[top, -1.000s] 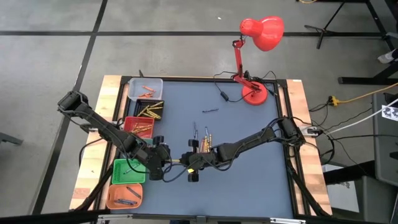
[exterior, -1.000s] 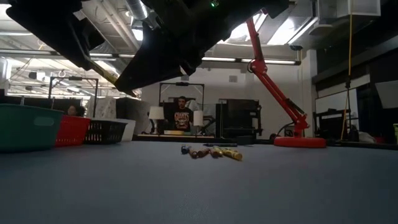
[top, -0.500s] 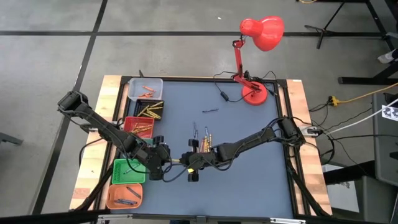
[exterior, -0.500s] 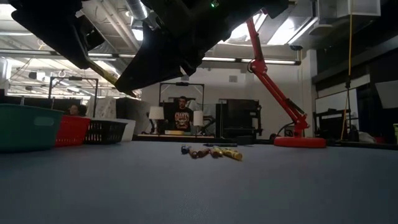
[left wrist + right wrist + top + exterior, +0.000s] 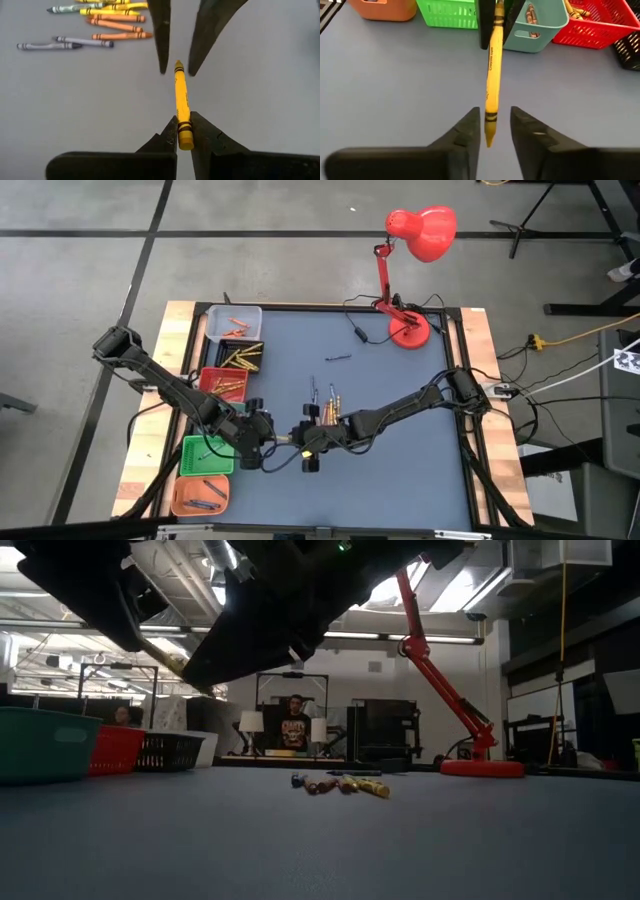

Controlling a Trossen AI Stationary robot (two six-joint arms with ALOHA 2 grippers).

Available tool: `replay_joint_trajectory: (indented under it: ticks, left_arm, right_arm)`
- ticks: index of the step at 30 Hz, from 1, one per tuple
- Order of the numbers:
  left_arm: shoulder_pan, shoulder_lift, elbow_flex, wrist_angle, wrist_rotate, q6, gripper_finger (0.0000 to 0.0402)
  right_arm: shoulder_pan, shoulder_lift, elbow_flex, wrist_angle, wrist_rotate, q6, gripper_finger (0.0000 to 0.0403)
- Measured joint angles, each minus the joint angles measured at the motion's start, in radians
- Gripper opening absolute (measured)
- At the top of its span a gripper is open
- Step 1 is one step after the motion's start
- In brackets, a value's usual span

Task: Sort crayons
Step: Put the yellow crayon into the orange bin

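A yellow crayon (image 5: 181,102) hangs in the air between my two grippers, near the table's front, above the blue mat. My left gripper (image 5: 183,134) is shut on its flat end. My right gripper (image 5: 494,126) is open. Its fingers stand on either side of the crayon's pointed tip (image 5: 489,137) with a small gap on each side. In the high view the left gripper (image 5: 271,439) and the right gripper (image 5: 297,438) face each other tip to tip. Several loose crayons (image 5: 324,411) lie flat on the mat beyond them. My left gripper pinches the yellow crayon's flat end (image 5: 185,141) between its two fingers. The fingers slant down toward the table's right. The crayon sticks out forward along them, slanting down and clear of the mat.
Small bins stand in a row along the table's left side: pale blue (image 5: 234,323), black (image 5: 243,359), red (image 5: 222,384), green (image 5: 207,455) and orange (image 5: 199,496). A red desk lamp (image 5: 408,330) stands at the far right. A person shows far behind the table (image 5: 294,725).
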Motion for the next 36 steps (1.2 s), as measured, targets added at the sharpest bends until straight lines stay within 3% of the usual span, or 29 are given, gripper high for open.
replay_joint_trajectory:
  ticks: [5, 10, 18, 21, 28, 36]
  left_arm:
    - [0.0, 0.0, 0.0, -0.095, -0.023, -0.052, 0.0011]
    - [0.0, 0.0, 0.0, -0.162, -0.101, -0.084, 0.0011]
    - [0.0, -0.002, 0.0, -0.326, -0.399, -0.244, 0.0011]
    - [0.0, -0.026, 0.0, -0.47, -0.438, -0.363, 0.0012]
    - [0.0, -0.134, 0.0, -0.792, -0.352, -0.644, 0.0012]
    - [0.0, -0.187, 0.0, -0.958, -0.119, -0.74, 0.0012]
  right_arm:
    - [0.0, 0.0, 0.0, -0.068, 0.0, 0.001, 0.0137]
    - [0.0, 0.0, 0.0, -0.2, -0.009, 0.07, 0.0138]
    - [0.0, 0.0, 0.0, -0.364, -0.02, 0.19, 0.0139]
    - [0.0, 0.0, 0.0, -0.37, -0.021, 0.19, 0.0138]
    - [0.0, 0.0, 0.0, -0.365, -0.021, 0.191, 0.0138]
    - [0.0, 0.0, 0.005, -0.371, 0.023, 0.189, 0.0138]
